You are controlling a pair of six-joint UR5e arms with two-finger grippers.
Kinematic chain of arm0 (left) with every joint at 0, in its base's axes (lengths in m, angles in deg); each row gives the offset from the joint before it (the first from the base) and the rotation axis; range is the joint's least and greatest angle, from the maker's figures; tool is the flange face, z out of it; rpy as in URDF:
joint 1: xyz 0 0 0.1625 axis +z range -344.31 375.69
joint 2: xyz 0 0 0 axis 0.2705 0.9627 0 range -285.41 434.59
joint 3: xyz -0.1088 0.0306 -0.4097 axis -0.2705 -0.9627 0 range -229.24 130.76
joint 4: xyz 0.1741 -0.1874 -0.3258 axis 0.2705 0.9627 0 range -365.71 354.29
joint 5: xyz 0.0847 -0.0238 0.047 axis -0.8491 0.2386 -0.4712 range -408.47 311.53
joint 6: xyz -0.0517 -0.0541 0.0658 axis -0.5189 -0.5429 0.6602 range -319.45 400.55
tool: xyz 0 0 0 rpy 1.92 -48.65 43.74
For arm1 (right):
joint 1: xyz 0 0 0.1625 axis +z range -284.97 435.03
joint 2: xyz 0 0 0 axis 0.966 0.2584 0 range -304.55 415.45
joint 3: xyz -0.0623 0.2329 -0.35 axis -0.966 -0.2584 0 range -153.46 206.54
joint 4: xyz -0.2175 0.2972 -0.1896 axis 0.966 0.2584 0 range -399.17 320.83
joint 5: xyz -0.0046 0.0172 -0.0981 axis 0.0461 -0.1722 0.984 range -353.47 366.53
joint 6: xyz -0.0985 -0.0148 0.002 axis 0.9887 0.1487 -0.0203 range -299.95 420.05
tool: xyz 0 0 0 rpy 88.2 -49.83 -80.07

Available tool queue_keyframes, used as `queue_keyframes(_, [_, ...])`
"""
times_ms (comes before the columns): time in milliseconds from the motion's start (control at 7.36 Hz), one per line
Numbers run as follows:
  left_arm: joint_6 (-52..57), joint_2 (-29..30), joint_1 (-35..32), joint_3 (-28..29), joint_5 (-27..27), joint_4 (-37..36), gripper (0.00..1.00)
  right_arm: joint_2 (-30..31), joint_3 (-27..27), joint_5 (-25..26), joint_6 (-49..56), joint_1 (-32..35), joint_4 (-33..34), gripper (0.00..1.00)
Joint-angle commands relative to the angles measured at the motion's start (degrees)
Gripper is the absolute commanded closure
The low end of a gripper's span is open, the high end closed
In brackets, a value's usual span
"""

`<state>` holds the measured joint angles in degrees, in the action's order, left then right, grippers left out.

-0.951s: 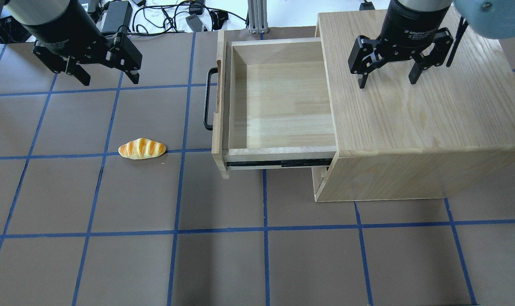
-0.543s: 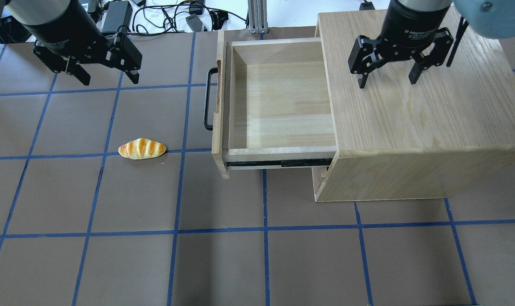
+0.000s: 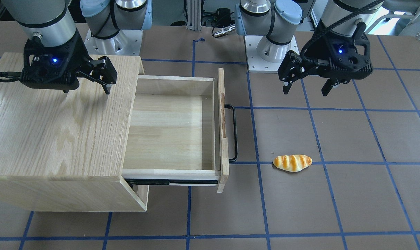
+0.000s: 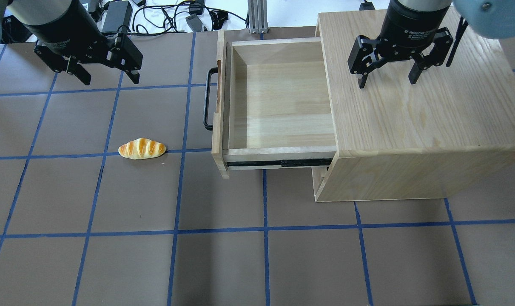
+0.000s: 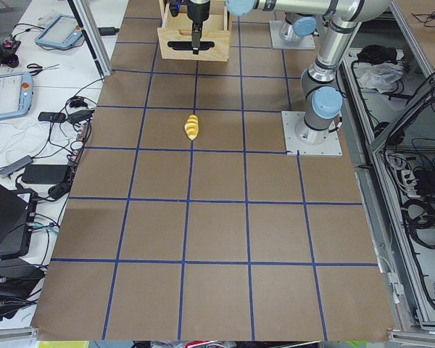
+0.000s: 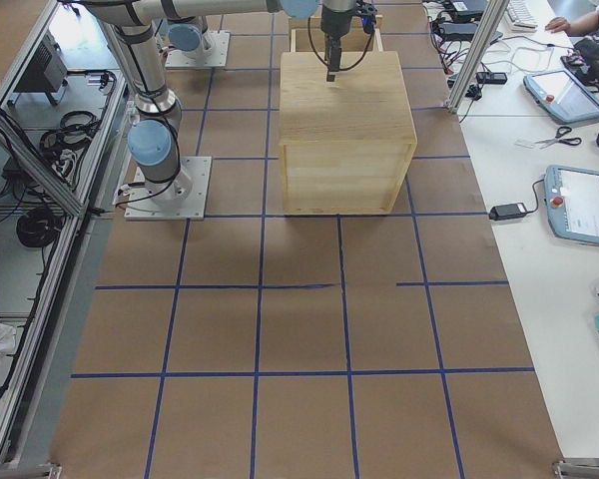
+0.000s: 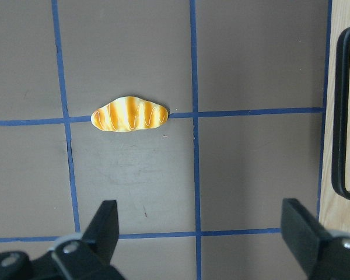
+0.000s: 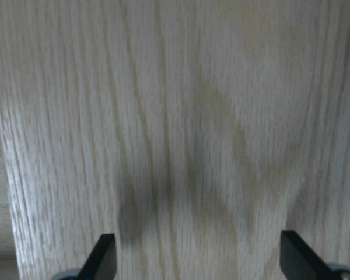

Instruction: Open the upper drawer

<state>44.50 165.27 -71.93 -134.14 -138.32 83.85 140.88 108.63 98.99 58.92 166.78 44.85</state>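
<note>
upper drawer point(image 4: 283, 106) out of cabinet point(image 4: 431, 114), bar handle point(image 4: 205, 102) outermost, parallel to cabinet front, left gripper point(image 4: 109, 79), right gripper point(image 4: 387, 83) jaws wide, empty

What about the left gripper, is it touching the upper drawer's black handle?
Apart. The overhead view shows bare table between the open left gripper and the handle.

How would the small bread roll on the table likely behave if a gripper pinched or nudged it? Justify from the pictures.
The bread roll looks glossy and smooth, so it might slip in a pinch. Long and rounded, it may pivot or roll if nudged off-centre. It is small beside the drawer, so probably light.
</note>
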Motion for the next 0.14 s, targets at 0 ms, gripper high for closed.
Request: queue_keyframes(0, [0.1,0.1,0.0,0.0,-0.2,0.0,0.0,0.0,0.0,0.0,0.0,0.0,0.0,0.0])
